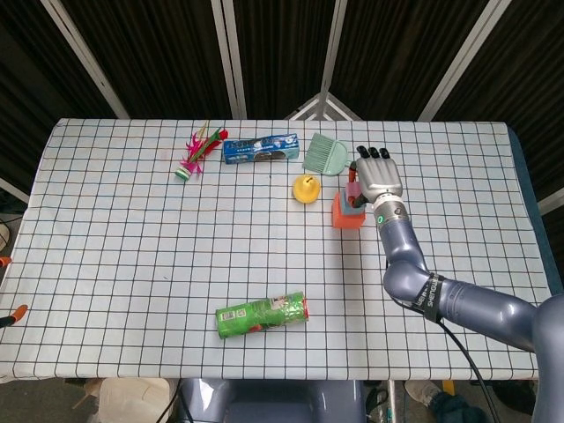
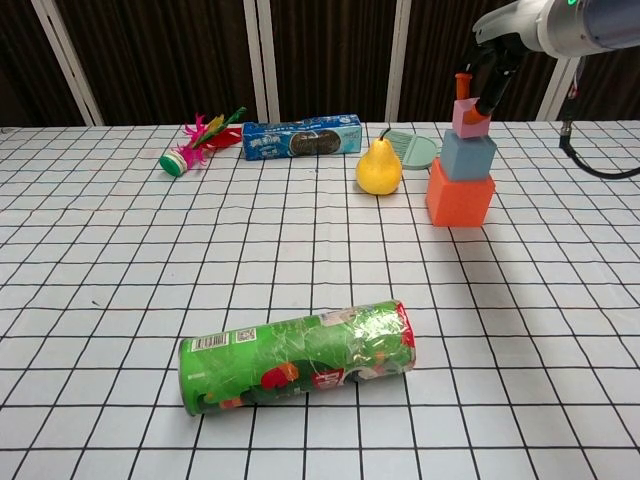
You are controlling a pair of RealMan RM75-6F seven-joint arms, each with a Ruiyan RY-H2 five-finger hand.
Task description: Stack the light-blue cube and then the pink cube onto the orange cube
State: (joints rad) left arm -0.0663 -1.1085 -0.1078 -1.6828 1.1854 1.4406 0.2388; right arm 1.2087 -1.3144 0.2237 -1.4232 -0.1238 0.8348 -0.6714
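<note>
The orange cube [image 2: 460,200] stands on the table at the right, next to a yellow pear. On it sits the light-blue cube [image 2: 468,156], and the pink cube [image 2: 467,120] is on top of that. My right hand [image 2: 487,75] reaches down from above and pinches the pink cube between its fingertips [image 2: 463,86]. In the head view the right hand [image 1: 379,180] covers little of the stack. The orange cube [image 1: 345,215] and parts of the light-blue and pink cubes [image 1: 352,189] show beside it. My left hand just shows at the left edge of the head view.
A yellow pear [image 2: 379,166] stands just left of the stack, with a green brush [image 2: 412,148] behind it. A blue biscuit box [image 2: 302,137] and a pink-green shuttlecock [image 2: 190,148] lie at the back. A green chip can [image 2: 298,355] lies near the front.
</note>
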